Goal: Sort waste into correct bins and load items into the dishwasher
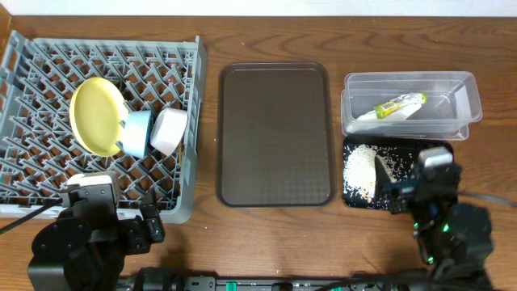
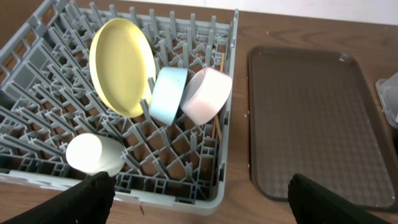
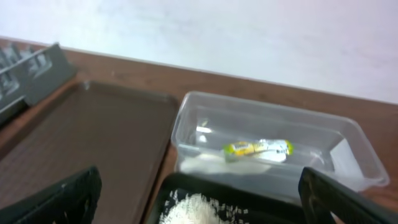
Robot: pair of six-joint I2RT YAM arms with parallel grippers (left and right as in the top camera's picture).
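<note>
In the grey-blue dish rack (image 1: 192,121) the yellow plate (image 2: 121,65), light-blue bowl (image 2: 168,94) and white bowl (image 2: 208,95) stand on edge side by side. The white cup (image 2: 93,154) lies near the rack's front wall, and the chopsticks (image 2: 218,121) rest along the right side. The clear tub (image 3: 186,124) holds the green-and-yellow wrapper (image 3: 258,149) and something white that looks like the napkin (image 3: 205,163). Rice crumbs (image 3: 196,210) lie in the black tray (image 1: 404,153). My left gripper (image 2: 199,190) is open at the rack's front corner. My right gripper (image 3: 199,186) is open over the black tray, holding nothing.
A dark-brown serving tray (image 1: 275,133) lies between the rack and the two bins, with nothing on it. The two arm bases stand at the table's front edge. A pale wall runs behind the table.
</note>
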